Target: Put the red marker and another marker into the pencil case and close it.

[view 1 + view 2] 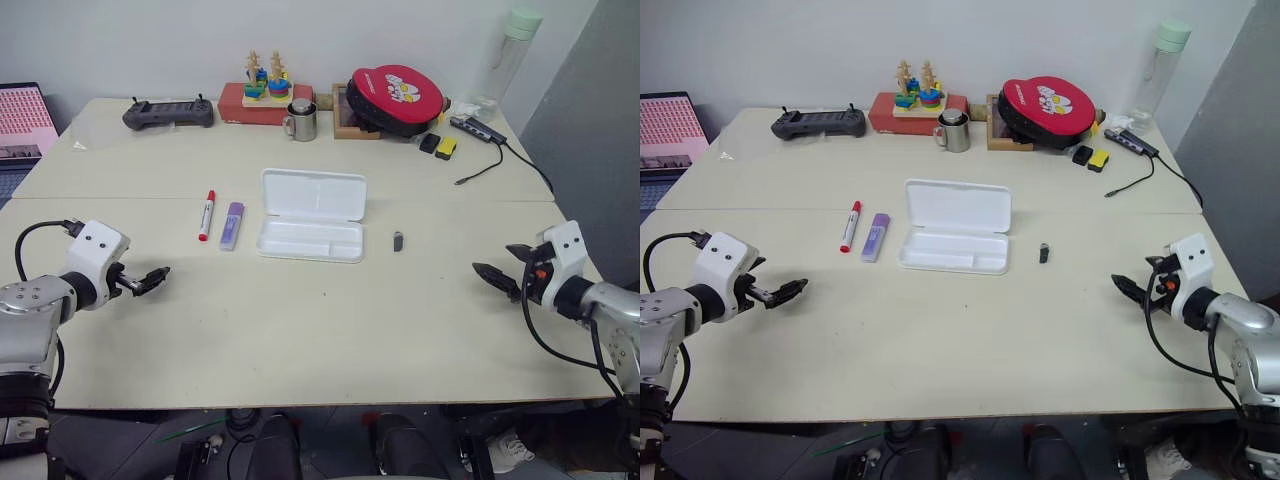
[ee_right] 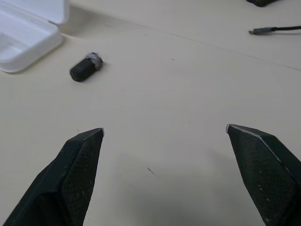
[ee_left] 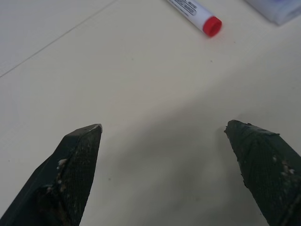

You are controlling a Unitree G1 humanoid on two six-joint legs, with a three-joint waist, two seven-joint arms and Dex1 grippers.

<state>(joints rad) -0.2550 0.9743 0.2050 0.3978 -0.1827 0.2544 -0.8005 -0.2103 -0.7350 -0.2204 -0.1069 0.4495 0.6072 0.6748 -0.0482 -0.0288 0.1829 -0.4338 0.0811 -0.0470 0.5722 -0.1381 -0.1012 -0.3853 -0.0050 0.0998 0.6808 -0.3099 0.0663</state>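
- Centrally on the table (image 1: 300,320), the case (image 1: 311,228) is seen lying open, its lid folded back toward the far side and its tray toward the robot.
- Just left of the case, the purple marker (image 1: 232,225) is laid flat, and the red marker (image 1: 207,214) is laid just left of that, roughly parallel, red cap toward the far side; the two are close but apart.
- A small black object (image 1: 398,241) is found right of the case, near it but not touching.
- The left gripper (image 1: 152,281) is held low over bare table at the near left, fingers spread wide, nothing between them; the red marker's end is seen ahead of it in the wrist view.
- The right gripper (image 1: 497,276) is held at the near right, likewise spread wide and empty, well apart from the case.
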